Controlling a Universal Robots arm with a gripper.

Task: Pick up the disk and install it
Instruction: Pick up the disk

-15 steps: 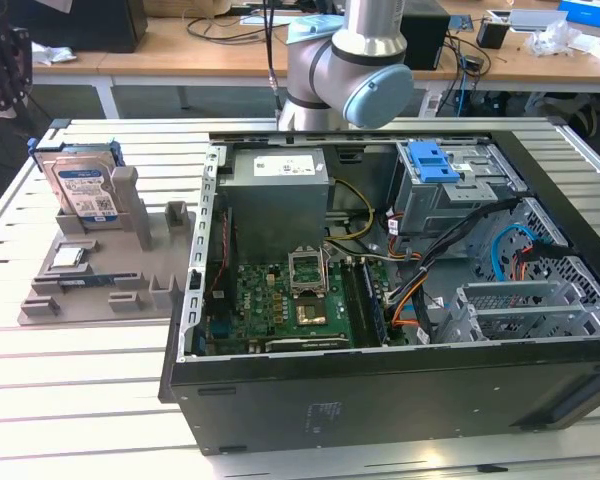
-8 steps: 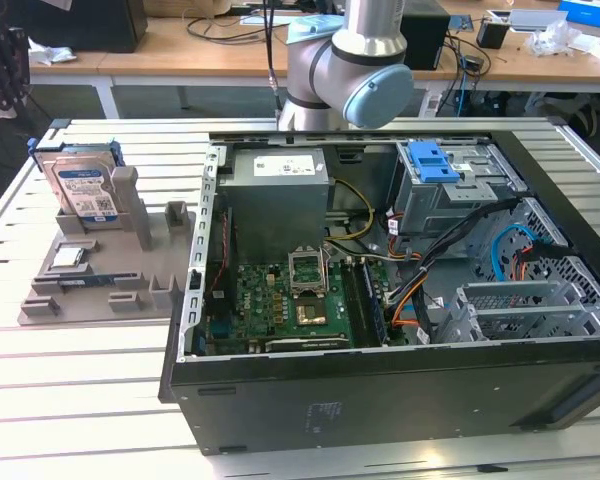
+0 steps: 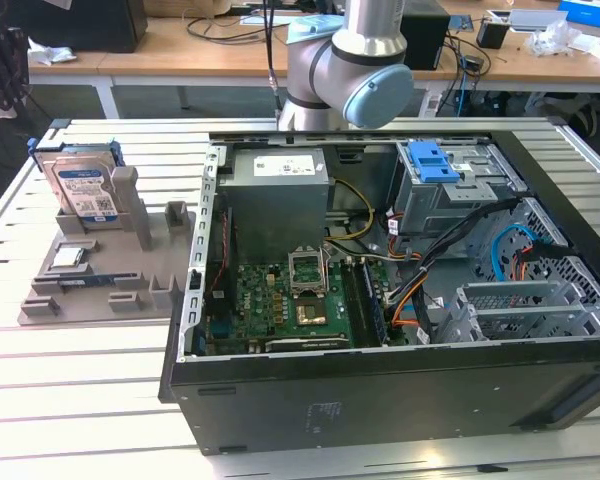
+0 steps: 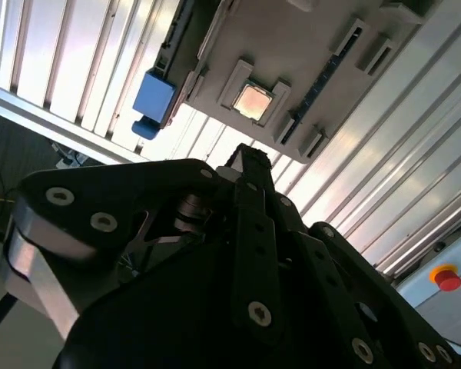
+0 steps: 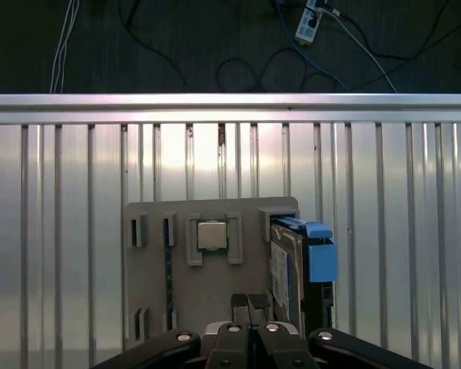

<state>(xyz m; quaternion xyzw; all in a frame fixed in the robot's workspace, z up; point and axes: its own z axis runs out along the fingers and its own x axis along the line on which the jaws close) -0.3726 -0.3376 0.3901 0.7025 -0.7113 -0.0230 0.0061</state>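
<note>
One disk (image 3: 83, 188) upright in grey holder (image 3: 90, 272), lower edge hidden; tool (image 5: 248, 300) clear, closed up, empty.

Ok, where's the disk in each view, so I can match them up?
Exterior view: the disk stands on edge in the grey holder, at the exterior view's left.
Second wrist view: the disk runs edge-on along the holder's rim, blue tab showing.
First wrist view: the disk sits edge-on in the holder, near the square chip.
Shared landmark: the square chip seated in the holder.
</note>
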